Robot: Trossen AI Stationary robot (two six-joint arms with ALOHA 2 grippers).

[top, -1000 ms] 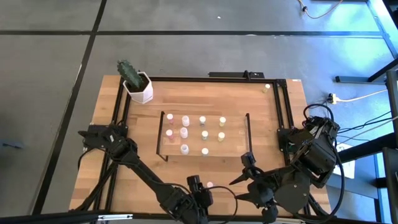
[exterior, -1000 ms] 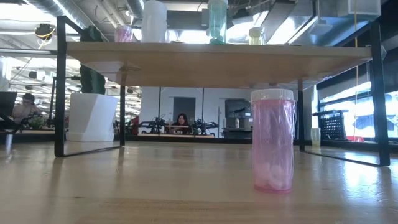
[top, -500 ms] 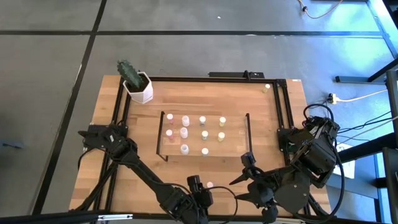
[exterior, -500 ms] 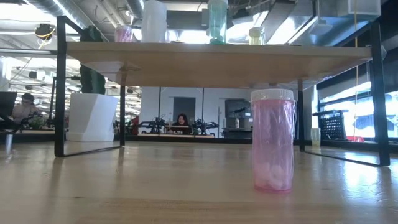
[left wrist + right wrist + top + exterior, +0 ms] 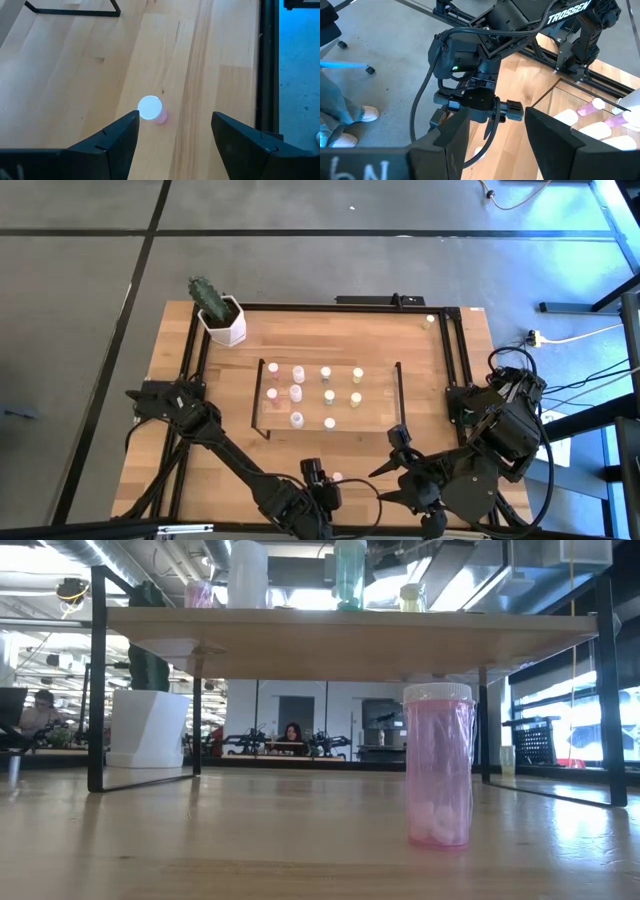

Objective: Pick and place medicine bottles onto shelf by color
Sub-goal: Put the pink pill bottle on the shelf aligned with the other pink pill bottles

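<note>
Meanwhile nothing is shifting: the left gripper is still hovering, fingers spread wide, over the lone pink bottle standing near the table's front edge. Farther back, the shelf is holding sorted bottles; the right gripper is waiting, parted and empty.

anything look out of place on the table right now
Two bottles are off the shelf: a pink bottle upright on the table's near edge, under the open left gripper, and a yellowish bottle alone at the far right corner. Nothing is tipped or spilled.
</note>
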